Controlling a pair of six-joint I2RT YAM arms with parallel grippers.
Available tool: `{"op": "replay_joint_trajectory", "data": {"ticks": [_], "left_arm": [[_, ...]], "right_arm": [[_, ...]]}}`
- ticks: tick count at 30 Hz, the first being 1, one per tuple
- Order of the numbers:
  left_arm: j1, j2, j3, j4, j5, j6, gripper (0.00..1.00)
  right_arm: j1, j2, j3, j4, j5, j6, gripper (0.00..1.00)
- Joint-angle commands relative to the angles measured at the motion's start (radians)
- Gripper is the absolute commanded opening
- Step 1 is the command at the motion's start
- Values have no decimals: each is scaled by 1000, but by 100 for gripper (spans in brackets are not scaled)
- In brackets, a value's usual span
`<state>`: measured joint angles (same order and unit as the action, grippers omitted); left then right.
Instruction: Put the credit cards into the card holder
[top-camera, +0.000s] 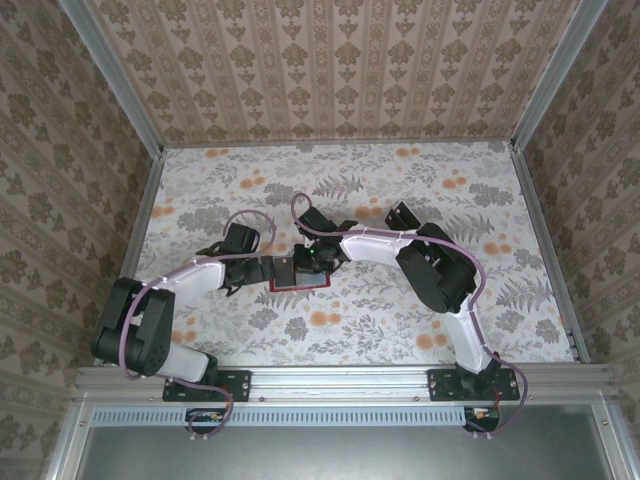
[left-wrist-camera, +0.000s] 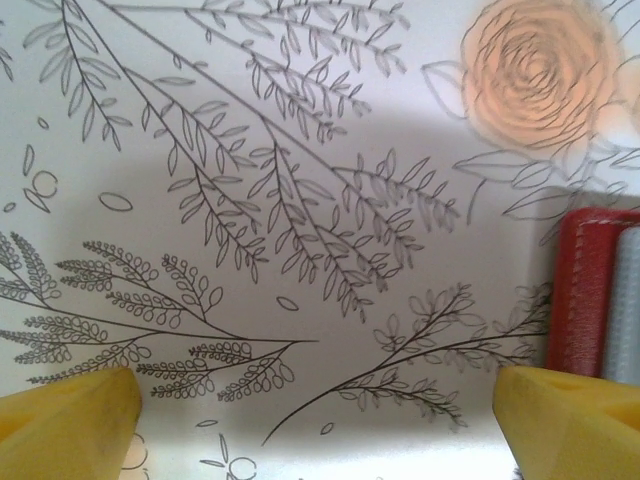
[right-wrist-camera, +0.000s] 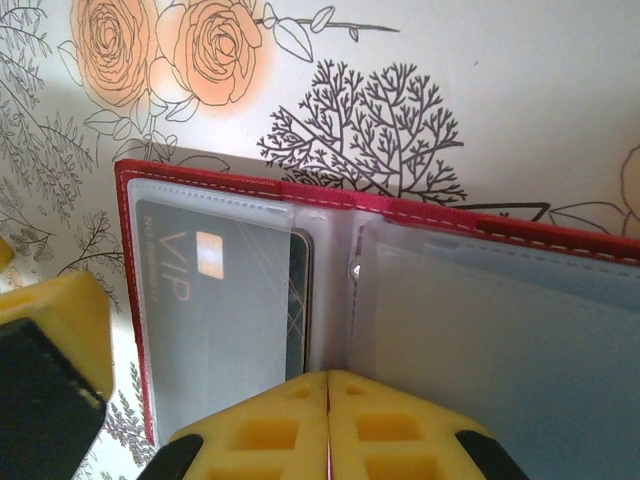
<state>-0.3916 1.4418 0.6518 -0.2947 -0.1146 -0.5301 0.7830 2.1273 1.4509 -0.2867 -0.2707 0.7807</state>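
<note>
Flowered counter (top-camera: 400, 330): the red card holder (right-wrist-camera: 480, 320) lies open, 1 card (right-wrist-camera: 215, 310) in a clear sleeve. Right jaws closed at its edge by the fold; left jaws wide open just beside it. Best to pin the holder flat before pushing more in.

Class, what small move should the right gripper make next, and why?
Probably nudge the card further into its clear sleeve with the shut right gripper: the card's dark edge seems to stick out past the sleeve opening, near the fold of the open red card holder.
</note>
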Motion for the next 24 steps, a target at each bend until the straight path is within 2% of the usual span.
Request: {"op": "replay_joint_trajectory", "data": {"ticks": [1,17,24], "left_arm": [[-7,40,-14,6,26,-7,100],[-35,71,7,-6,6,-13,100],[21,-71,33,-96,-45,-16,100]], "right_arm": [[13,-3,-9,-5,-21,15,10],[23,5,-11,29,-58,24,13],[7,-65,-53,40,-47,19,21]]}}
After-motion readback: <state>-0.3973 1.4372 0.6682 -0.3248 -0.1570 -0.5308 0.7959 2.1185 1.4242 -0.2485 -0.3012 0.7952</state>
